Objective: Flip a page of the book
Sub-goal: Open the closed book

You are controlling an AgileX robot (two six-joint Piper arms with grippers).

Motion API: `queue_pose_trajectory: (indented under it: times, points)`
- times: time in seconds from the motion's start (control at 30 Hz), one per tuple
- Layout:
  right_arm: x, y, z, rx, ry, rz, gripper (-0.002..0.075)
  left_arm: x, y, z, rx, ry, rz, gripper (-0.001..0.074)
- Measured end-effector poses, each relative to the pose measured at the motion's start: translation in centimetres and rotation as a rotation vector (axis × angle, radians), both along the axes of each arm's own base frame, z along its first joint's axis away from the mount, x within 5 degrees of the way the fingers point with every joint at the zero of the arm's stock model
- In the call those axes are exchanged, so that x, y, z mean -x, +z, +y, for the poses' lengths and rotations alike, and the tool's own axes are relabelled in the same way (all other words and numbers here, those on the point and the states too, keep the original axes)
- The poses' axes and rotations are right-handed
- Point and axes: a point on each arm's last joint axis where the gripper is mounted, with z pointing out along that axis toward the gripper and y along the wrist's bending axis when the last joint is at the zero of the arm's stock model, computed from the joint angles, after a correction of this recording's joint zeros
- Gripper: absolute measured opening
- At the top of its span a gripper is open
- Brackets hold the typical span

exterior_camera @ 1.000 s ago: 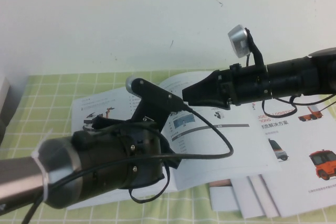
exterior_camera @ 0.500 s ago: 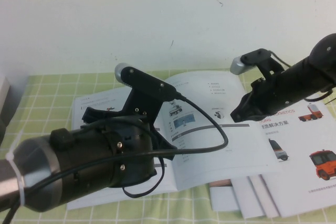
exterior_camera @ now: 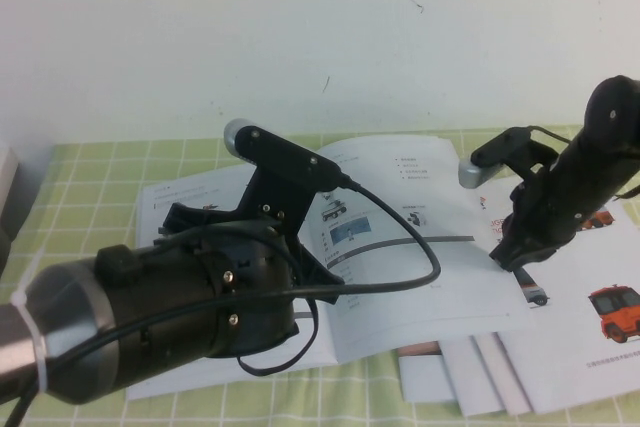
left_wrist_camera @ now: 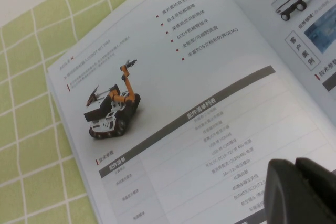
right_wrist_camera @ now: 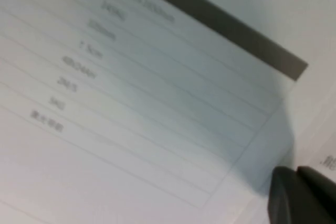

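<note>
The thin white glossy stapled brochure [exterior_camera: 400, 237] lies open on the green-and-white checked tablecloth [exterior_camera: 90, 172], partly overlapping loose white sheets printed with orange vehicles [exterior_camera: 590, 317] on the robot's right. The right-hand glossy leaf with a small rover photo and grey-barred spec table [exterior_camera: 425, 247] bows up off the table, not yet turned. The right gripper [exterior_camera: 507, 259] points down at that leaf's outer edge, tip at or just above the paper; in the right wrist view its dark fingertips [right_wrist_camera: 302, 198] look pressed together with nothing between them, so clenched and empty. The left gripper [exterior_camera: 180, 222] hangs high over the brochure's left page, the one with the orange-armed tracked robot [left_wrist_camera: 111, 109]; the left wrist view shows its fingertips [left_wrist_camera: 299, 190] close together over the paper, holding nothing. Risks from here, as a judgement: glossy paper is slippery, so a closed tip may slide off the edge without catching it, or drag the whole light brochure sideways since nothing clearly pins it; it may also snag the loose sheet underneath or pick up two leaves at once.
</note>
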Motion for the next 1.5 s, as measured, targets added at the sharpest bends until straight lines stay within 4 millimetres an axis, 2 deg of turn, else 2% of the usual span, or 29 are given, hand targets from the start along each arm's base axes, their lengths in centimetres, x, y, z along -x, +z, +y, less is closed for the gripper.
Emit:
queue_pose_trajectory:
  times: [0.17,0.27,0.33,0.5,0.6,0.77,0.97,1.1,1.2,1.33,1.5]
  points:
    - [0.8,-1.0,-0.4,0.033,-0.019,0.041,-0.0001,0.0,0.0,0.0,0.009,0.009,0.0,-0.0003]
    - [1.2,-0.5,-0.5,0.033,-0.026,0.015,-0.0001,0.0,0.0,0.0,0.005,0.008,-0.002,-0.0003]
    - [1.5,0.9,-0.3,0.032,-0.02,-0.044,-0.0001,0.0,0.0,0.1,-0.002,0.009,-0.006,-0.0004]
    - [2.5,7.3,1.8,-0.003,0.056,-0.26,-0.0001,0.0,1.0,0.3,0.022,0.018,-0.048,-0.0003]
    - [3.0,8.8,4.1,-0.014,0.142,-0.327,-0.0001,0.2,2.2,0.7,0.056,0.029,-0.091,-0.0004]
    - [2.7,6.3,8.2,-0.009,0.266,-0.321,-0.0001,1.1,4.8,1.8,0.123,0.045,-0.148,-0.0004]
    - [-0.1,2.7,10.7,0.001,0.3,-0.296,-0.0001,2.7,8.2,3.9,0.216,0.081,-0.214,-0.0004]
    - [-1.5,1.7,11.3,0.013,0.309,-0.294,-0.0001,3.8,10.0,5.1,0.254,0.073,-0.253,-0.0004]
    - [-1.9,0.8,11.1,0.074,0.317,-0.257,-0.0001,4.3,10.8,5.8,0.278,0.076,-0.271,-0.0004]
    - [-1.8,-1.0,10.3,0.184,0.299,-0.173,-0.0001,4.6,11.2,6.1,0.278,0.071,-0.28,-0.0004]
    - [-1.7,-1.1,10.0,0.216,0.264,-0.153,-0.0001,4.7,11.2,6.2,0.277,0.078,-0.277,-0.0004]
